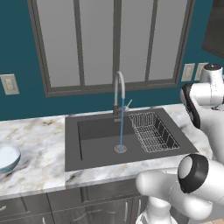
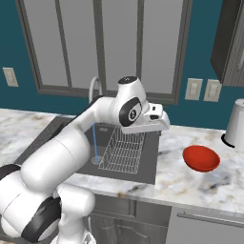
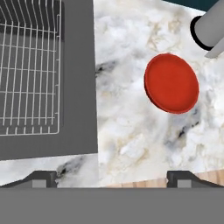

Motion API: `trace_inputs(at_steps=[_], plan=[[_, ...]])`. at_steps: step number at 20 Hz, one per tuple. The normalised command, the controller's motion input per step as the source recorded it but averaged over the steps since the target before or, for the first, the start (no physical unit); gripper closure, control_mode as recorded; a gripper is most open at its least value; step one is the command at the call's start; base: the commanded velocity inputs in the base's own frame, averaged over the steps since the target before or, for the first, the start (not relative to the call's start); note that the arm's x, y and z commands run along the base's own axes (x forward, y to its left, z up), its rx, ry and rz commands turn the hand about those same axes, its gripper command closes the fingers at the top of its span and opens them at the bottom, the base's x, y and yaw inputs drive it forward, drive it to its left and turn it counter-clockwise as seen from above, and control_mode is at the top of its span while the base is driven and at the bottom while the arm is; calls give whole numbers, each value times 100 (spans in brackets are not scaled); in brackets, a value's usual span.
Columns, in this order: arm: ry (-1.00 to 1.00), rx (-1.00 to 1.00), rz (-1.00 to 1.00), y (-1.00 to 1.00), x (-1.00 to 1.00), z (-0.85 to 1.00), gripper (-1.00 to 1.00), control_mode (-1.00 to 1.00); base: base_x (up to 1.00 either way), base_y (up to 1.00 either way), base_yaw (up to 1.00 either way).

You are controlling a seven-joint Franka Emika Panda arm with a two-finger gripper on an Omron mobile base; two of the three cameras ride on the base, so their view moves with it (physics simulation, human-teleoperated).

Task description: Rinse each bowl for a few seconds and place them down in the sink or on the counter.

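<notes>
A glossy red bowl sits upright on the marble counter to the right of the sink. In the hand view the red bowl lies up and to the right of my gripper, well apart from it. The gripper is open with nothing between its fingertips, and hovers over the counter beside the sink's right rim. A pale blue-grey bowl with a whitish inside rests on the counter far left of the sink.
Water runs from the tall curved tap down to the drain. A wire rack takes up the basin's right side. A white cylindrical jar stands behind the red bowl. The counter's front edge is close below the gripper.
</notes>
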Motion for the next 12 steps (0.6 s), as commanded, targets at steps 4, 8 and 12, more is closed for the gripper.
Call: trace_inputs(at_steps=[4, 8, 12], plan=[[5, 0, 1, -20, -13, -20, -100, -100, 0, 0, 0], [3, 0, 2, -17, -8, -17, -100, -100, 0, 0, 0], [1, 0, 2, -15, -8, -20, -100, -100, 0, 0, 0]])
